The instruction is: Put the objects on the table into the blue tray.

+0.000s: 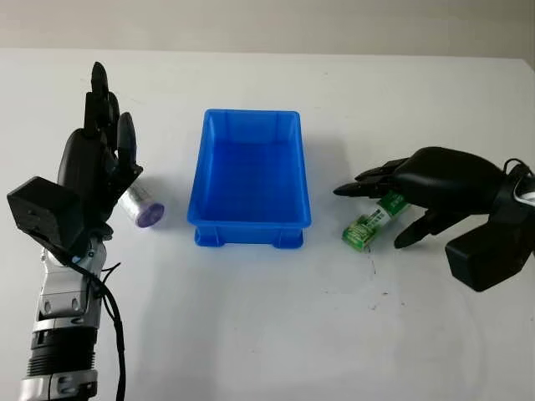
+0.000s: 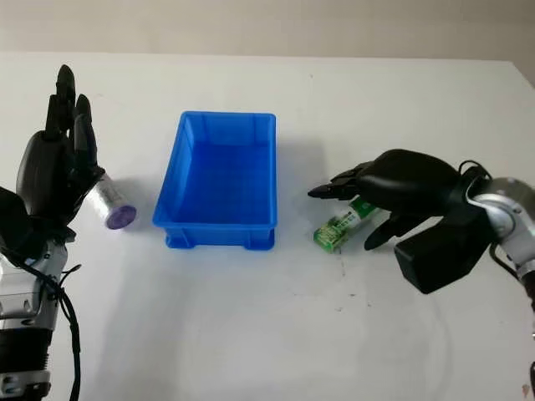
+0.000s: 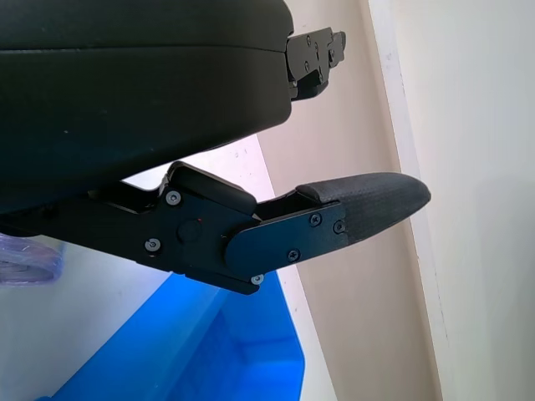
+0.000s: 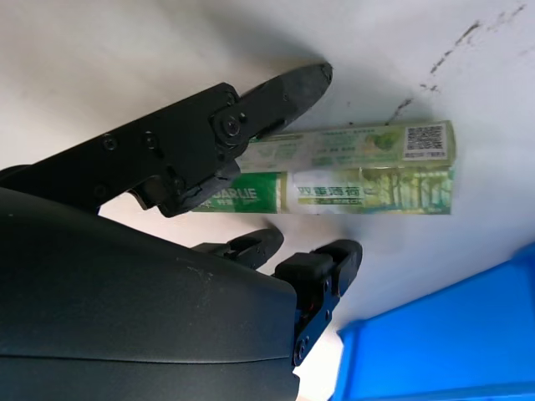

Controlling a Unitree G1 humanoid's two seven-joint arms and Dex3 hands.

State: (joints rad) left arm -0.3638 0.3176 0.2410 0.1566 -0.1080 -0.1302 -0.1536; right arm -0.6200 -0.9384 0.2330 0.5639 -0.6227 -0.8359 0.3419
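Midway up the table, towards its right side, the right hand (image 1: 401,196) hovers open over a green toothpaste box (image 4: 359,171) lying flat on the white table (image 1: 267,317), thumb on one side and fingers on the other, not yet closed on it. The box lies just beside the blue tray's (image 1: 251,221) right wall. The step in hand looks like the first grasp; next the fingers should close across the box's narrow width, then lift it over the wall. Towards the left edge, the left hand (image 1: 100,159) is raised and open above a purple-capped white bottle (image 1: 140,206) on its side.
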